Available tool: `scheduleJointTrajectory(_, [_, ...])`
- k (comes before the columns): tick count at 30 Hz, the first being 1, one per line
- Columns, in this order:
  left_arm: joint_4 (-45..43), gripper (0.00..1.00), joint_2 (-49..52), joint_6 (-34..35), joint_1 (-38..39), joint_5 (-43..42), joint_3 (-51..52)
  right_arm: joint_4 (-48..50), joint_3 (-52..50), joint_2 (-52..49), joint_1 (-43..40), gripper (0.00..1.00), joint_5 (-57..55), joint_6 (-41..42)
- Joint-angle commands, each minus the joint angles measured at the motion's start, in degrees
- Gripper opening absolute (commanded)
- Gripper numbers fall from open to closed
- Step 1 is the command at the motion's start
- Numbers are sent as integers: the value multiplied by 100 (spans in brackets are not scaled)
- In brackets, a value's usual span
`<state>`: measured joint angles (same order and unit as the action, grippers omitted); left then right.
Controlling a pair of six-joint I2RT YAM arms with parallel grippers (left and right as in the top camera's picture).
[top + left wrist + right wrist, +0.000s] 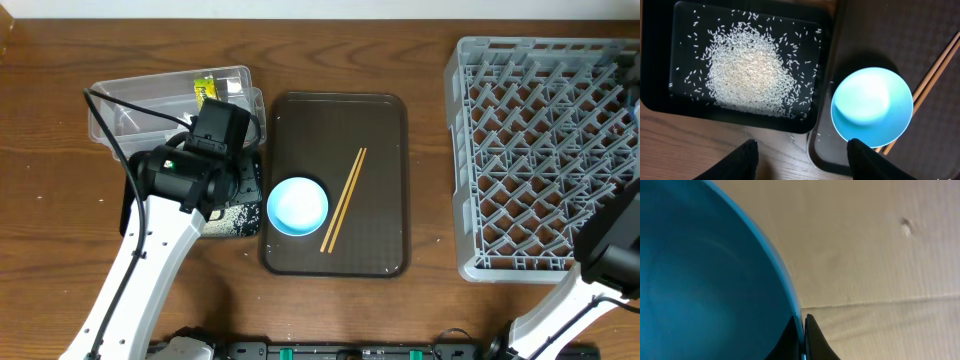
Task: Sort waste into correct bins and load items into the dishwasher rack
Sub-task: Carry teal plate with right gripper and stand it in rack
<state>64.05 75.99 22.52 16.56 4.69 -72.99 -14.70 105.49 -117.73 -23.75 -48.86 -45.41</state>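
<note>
One wooden table bears tray and rack.

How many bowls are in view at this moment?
2. A light-blue bowl sits on the brown serving tray beside the chopsticks. A dark-blue bowl shows only in the right wrist view, its rim pinched in the right gripper. Others may be hidden.

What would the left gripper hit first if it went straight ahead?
Most likely the wooden table, in the strip between the black tray and the brown tray; depth is hard to judge.
</note>
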Motion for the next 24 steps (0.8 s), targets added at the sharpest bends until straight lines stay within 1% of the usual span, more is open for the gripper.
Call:
scheduleJointTrajectory(1, [-2,60,0,57,-15,7,-31,42,-120,37,96,1,151,-267])
scheduleJointTrajectory(6, [-2,60,0,55,-15,7,-31,212,-470,37,96,1,24,-227])
scheduleJointTrajectory(9, [-7,60,0,57,-15,7,-31,168,-627,37,144,1,24,160])
scheduleJointTrajectory(11, [-4,60,0,57,-15,7,-31,-44,-704,37,227,2,24,461])
scheduleJointTrajectory(15, [-4,60,0,57,-15,7,-31,-726,-706,39,420,17,20,1036])
scheduleJointTrajectory(19, [-2,60,0,55,-15,7,-31,-1394,-706,39,570,29,20,1746])
scheduleJointTrajectory(24, [0,60,0,55,-15,7,-31,-1980,-704,46,658,50,20,2581])
